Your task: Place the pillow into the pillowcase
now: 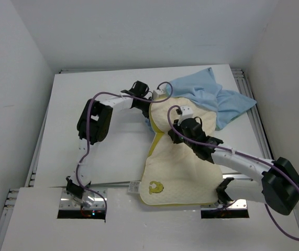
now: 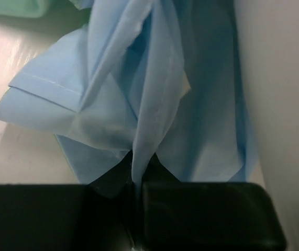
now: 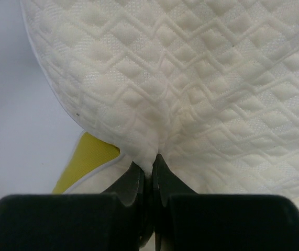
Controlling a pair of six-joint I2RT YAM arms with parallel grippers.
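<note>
Two pinches in place, one per arm. On the left, clamps a gathered fold of the pillowcase [image 2: 139,94] between the shut fingers of the left gripper [image 2: 137,180], plain light-blue face outward. From above, shows that gripper [image 1: 149,103] at the pillow's far left corner, with the rest of the pillowcase [image 1: 214,99] bunched off to the right across the far side of the table [image 1: 86,94]. Further right, nips a ridge of the pillow [image 3: 201,78] in the right gripper [image 3: 150,166], clenched hard on the quilted cream cover, yellow edge seam just beside the fingers. Puts the pillow [image 1: 180,172] right of centre, waisted where gripped [image 1: 185,124], near end toward the arm bases, far end touching the blue cloth (inside it or merely against it: cannot tell). Looks like the feeding-in step, barely begun. Calls next, probably, for lifting the held fold to open a mouth, then pushing the pillow's far end away and rightward into it.
</note>
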